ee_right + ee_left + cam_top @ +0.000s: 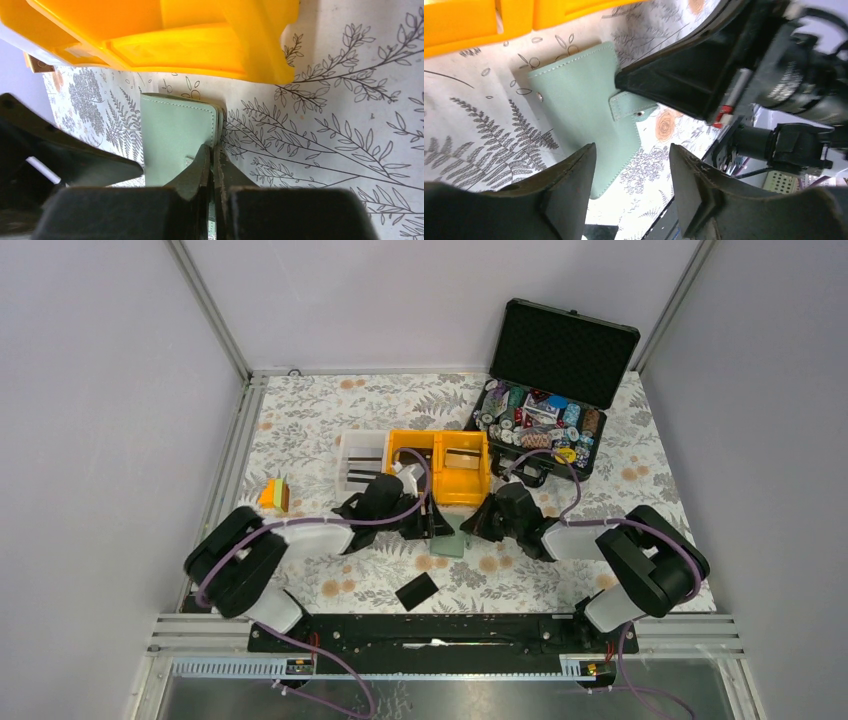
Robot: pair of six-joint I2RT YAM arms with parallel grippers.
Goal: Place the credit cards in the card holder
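Observation:
The sage-green card holder [450, 544] lies closed on the floral cloth between my two grippers, just in front of the yellow bins. In the left wrist view the card holder [579, 110] shows its strap tab. My right gripper [214, 150] is shut on the right edge of the card holder [172, 130], with a thin green sliver between its jaws. Just left of the holder, my left gripper [631, 185] stands open above its left edge and holds nothing. One black credit card [416, 591] lies flat on the cloth nearer the arm bases.
Two yellow bins [440, 466] and a white bin [361, 462] with dark strips inside stand right behind the holder. An open black case [545, 390] of poker chips sits at the back right. A small orange-and-green block [275, 495] lies at the left.

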